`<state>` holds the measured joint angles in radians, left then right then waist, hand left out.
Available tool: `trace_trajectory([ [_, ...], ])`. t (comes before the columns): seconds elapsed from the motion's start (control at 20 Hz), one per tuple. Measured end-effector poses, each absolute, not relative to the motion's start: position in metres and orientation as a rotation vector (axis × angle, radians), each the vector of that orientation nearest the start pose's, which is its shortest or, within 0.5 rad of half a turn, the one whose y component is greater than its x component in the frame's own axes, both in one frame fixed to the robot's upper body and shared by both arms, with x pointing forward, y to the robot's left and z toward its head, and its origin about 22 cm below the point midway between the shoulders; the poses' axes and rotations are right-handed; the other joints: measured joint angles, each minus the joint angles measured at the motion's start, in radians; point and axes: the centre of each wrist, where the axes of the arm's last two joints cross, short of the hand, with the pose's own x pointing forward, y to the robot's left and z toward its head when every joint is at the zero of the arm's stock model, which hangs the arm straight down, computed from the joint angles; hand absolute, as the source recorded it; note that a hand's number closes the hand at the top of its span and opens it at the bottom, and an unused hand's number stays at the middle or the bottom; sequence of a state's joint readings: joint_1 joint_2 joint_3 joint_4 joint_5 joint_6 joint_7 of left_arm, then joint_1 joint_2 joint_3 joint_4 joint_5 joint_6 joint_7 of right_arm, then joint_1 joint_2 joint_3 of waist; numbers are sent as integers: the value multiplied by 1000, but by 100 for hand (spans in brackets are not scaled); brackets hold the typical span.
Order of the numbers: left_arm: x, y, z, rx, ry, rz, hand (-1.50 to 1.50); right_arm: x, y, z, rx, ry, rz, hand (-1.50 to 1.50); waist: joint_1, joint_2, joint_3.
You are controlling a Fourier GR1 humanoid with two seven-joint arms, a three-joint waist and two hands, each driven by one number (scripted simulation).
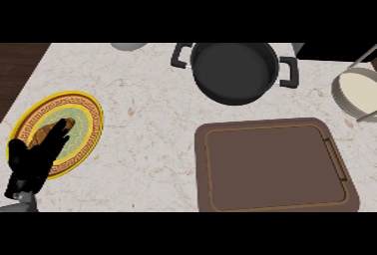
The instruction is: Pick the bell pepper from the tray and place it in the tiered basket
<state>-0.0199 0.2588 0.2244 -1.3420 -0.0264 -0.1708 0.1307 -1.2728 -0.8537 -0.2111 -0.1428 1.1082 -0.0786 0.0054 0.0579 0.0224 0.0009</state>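
**Tray bare, left hand over the yellow plate**

Plainly, no bell pepper shows in the head view: the flat brown rectangular tray (276,167) with rounded corners and a raised rim lies on the counter at the lower right, its inner surface bare, and where the pepper is cannot be told from this view. The tiered basket (358,89), a grey wire frame with a cream round tier, stands at the right edge, only partly in view, up and to the right of the tray and apart from it; nothing can be seen lying on the visible part of its tier.

Just above the tray sits a black round cooking pot (236,72) with two side handles, seen from above with a dark inside. It is close to the tray's upper edge but not touching it.

Well apart, at the left, a round yellow plate (87,110) with a patterned gold border and a pale green centre rests on the speckled pale marble counter (147,124). The black left hand (33,154) comes in from the lower left edge and lies over the plate's lower half, fingers (60,132) straight and pressed together, pointing up and to the right toward the plate's middle. A small brown patch shows beside the fingertips; what it is cannot be told.

A grey round object (129,46) is cut off by the upper edge.
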Motion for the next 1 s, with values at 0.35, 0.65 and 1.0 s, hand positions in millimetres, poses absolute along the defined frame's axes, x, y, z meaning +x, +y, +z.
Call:
trace_trajectory([
  [0.35,233,353,-20,242,-1218,-99,0,395,-470,307,-1387,-1168,350,-150,-13,-5,1],
  [0.65,231,355,-16,260,-1209,-86,0,355,-516,324,-1204,-1232,67,-150,-32,-11,2],
  [1.0,219,362,-21,277,-1200,-65,0,294,-575,307,-982,-1409,-133,-150,-57,-18,3],
])
